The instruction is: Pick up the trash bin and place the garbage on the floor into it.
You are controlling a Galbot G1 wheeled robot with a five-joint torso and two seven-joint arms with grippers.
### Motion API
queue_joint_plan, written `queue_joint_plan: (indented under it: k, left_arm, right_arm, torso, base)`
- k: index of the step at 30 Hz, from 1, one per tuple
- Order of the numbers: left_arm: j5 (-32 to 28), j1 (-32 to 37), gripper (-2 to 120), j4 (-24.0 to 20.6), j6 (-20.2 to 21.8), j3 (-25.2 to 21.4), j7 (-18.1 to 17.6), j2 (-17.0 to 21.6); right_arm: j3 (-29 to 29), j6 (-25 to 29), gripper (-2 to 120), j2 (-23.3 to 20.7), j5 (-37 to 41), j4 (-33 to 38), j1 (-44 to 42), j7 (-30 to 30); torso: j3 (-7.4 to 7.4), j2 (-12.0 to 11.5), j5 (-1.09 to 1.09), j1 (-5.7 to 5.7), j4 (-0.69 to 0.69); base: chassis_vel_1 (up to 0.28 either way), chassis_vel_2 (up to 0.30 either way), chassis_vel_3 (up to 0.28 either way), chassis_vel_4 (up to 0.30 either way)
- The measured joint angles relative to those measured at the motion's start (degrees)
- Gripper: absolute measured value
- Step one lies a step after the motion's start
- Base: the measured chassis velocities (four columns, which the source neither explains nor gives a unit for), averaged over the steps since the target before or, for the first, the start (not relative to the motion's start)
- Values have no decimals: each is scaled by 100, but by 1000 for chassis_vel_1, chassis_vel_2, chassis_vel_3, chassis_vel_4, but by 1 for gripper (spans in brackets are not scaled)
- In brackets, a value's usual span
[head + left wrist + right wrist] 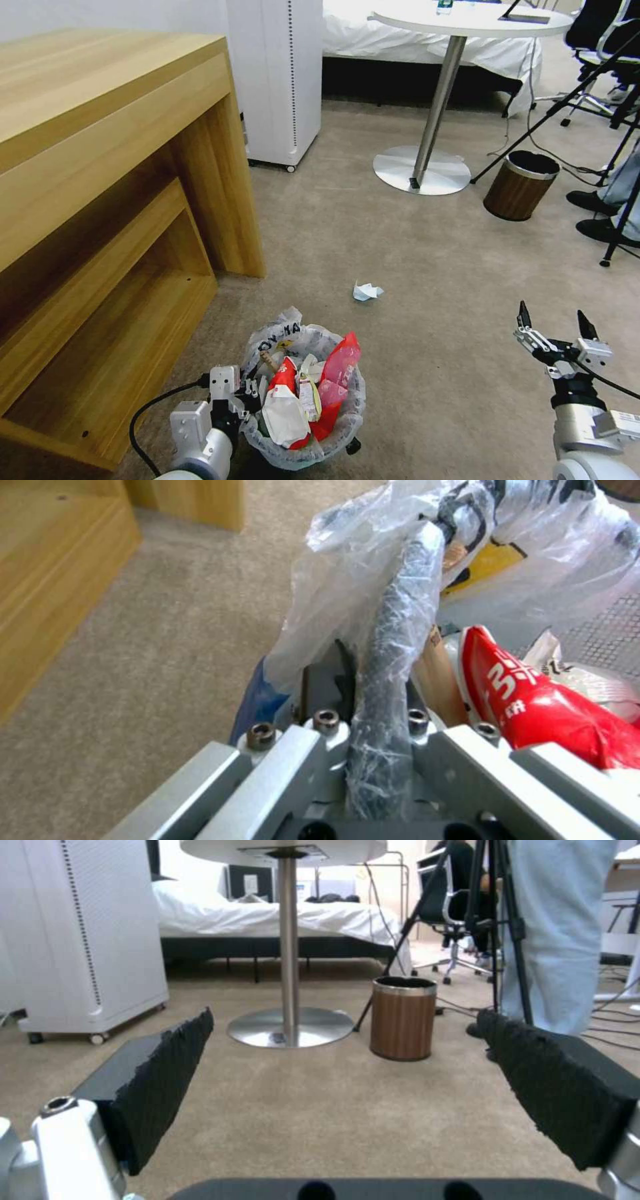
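The trash bin (303, 427), a small round dark bin lined with a crinkly white bag, sits low in front of me, stuffed with red packets and white wrappers. My left gripper (250, 393) is shut on its left rim; in the left wrist view the bag-covered rim (390, 660) runs between the fingers of the left gripper (373, 695). One piece of garbage, a crumpled white-and-blue wrapper (367, 291), lies on the beige floor (427, 253) ahead. My right gripper (557, 327) hovers open at the right, well clear of the wrapper, with bare carpet between its pads (160, 1075).
A wooden desk (100, 167) with a low shelf stands at the left. Beyond are a white cabinet (277, 73), a round table on a steel pedestal (421, 170), a brown wood-grain bin (520, 185), tripod legs and a person's legs at the right.
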Motion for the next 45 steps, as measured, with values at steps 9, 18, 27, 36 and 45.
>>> queue_joint_plan:
  k: [9,18,27,36,45]
  left_arm:
    - [128,131,0,31,-11,72,28,-160]
    - [12,148,0,-34,-21,-79,6,-85]
    - [43,212,0,-62,21,-244,12,-195]
    - [179,414,0,-97,46,-400,43,-304]
    - [541,733,0,-97,46,-462,194,-456]
  right_arm:
    - [-106,100,100,25,-62,-116,56,-108]
    - [-240,203,100,-76,-73,-302,124,-191]
    - [-538,267,100,-405,-142,-504,226,-237]
    - [-826,304,100,-785,-69,-697,440,-288]
    - [-961,366,100,-839,-106,-843,570,-441]
  torso:
    - [0,0,0,0,2]
    - [0,0,1,0,1]
    - [1,0,1,0,1]
    - [1,0,1,0,1]
    - [2,-1,-1,0,1]
  base:
    - [-7,-5,-8,-11]
    - [0,0,0,0]
    - [-103,107,94,-102]
    - [-204,210,214,-199]
    - [-260,261,269,-266]
